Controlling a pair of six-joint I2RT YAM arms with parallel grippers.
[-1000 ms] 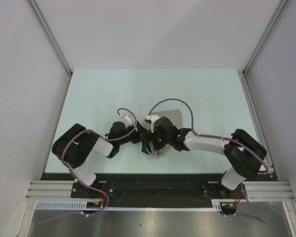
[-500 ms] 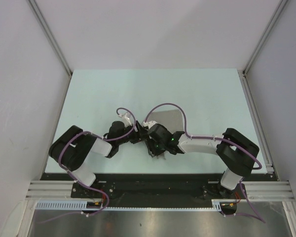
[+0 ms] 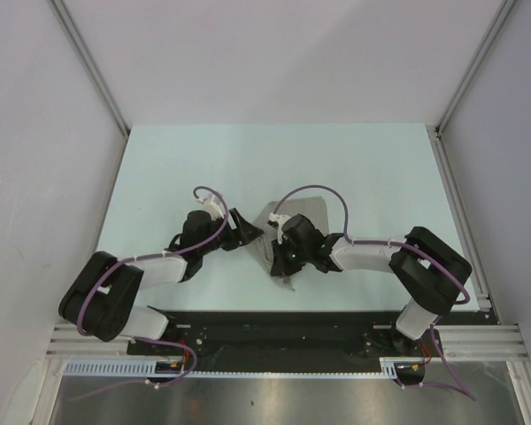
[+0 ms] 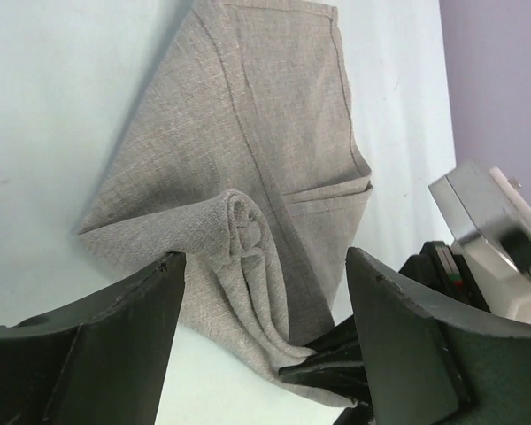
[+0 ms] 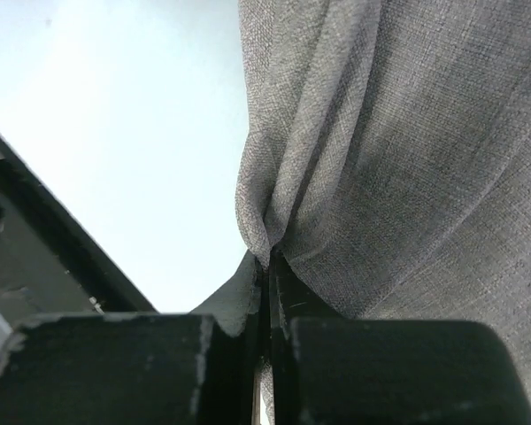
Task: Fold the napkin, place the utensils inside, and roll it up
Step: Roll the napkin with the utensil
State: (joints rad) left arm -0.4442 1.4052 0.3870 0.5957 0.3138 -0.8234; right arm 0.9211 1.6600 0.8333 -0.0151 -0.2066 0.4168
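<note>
The light-grey napkin lies folded on the table, its near edge rolled into a loose tube. My right gripper is shut on the bunched end of that roll; its dark fingertips show at the cloth's lower corner in the left wrist view. My left gripper stands open just left of the napkin, holding nothing, and in the top view its fingertip overlaps the cloth's left edge. Grey fabric fills most of the right wrist view. No utensils are in view.
The pale green table is walled by white panels with metal posts at left, right and back. A black mounting rail runs along the near edge. The right arm's purple cable arcs over the napkin.
My right gripper has closed on the napkin's rolled end. My left arm has drawn back to the left, with its jaws a little wider.
</note>
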